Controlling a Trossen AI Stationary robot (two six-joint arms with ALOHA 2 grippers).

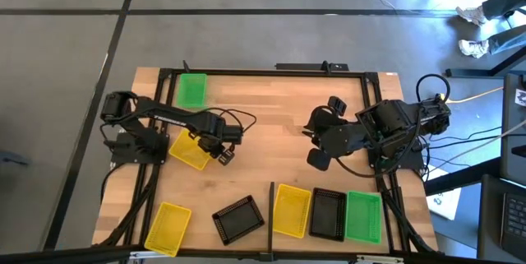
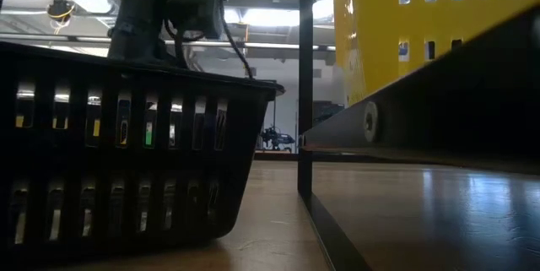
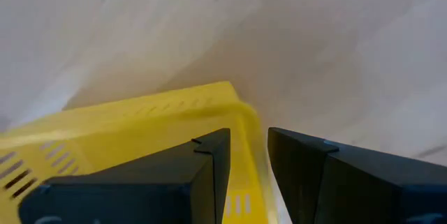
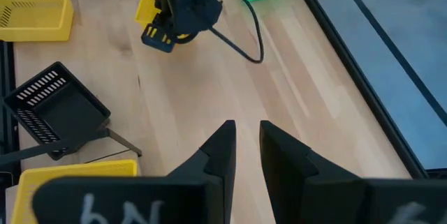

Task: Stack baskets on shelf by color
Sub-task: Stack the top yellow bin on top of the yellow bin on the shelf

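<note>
Progress was partial. On the shelf (image 1: 283,243) stood a yellow stack (image 1: 291,210), a black stack (image 1: 328,214) and a green stack (image 1: 363,215). Still loose on the tabletop (image 1: 271,124) were a green basket (image 1: 191,90), a black basket (image 1: 238,219) and a yellow basket (image 1: 168,229). The left gripper (image 1: 215,150) straddled the rim of another yellow basket (image 1: 188,149), one finger inside the wall, one outside. The right gripper (image 1: 321,136) waited mid-table, fingers nearly together, holding nothing, well apart from every basket.
</note>
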